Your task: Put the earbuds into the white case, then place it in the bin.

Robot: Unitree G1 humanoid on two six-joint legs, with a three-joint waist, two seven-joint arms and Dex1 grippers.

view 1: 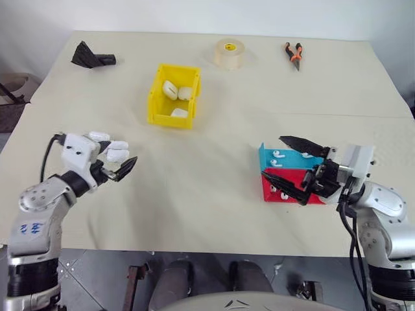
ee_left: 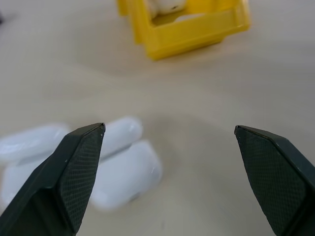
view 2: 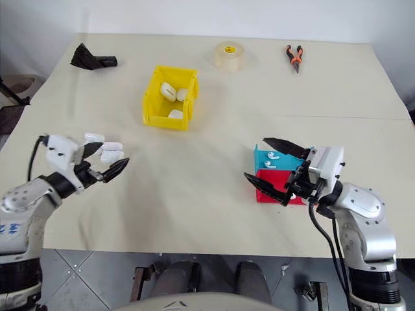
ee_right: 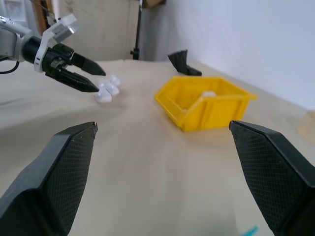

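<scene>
left end effector (view 1: pixel 120 167) hovers over beige table (view 1: pixel 214 129).

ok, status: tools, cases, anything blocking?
Left tool open, empty, beside loose cases. Right tool open over earbud trays. Bin holds three cases. Nothing blocking.

A wide surface (view 1: pixel 214 188) covered in plain cream cloth takes up most of the scene, with a faint seam running across it on the right side. Behind its far edge rises a bare white wall (view 1: pixel 194 14). Below the near edge lies a grey tiled floor (view 1: pixel 97 272). The light is soft and even, casting only weak shadows
</scene>
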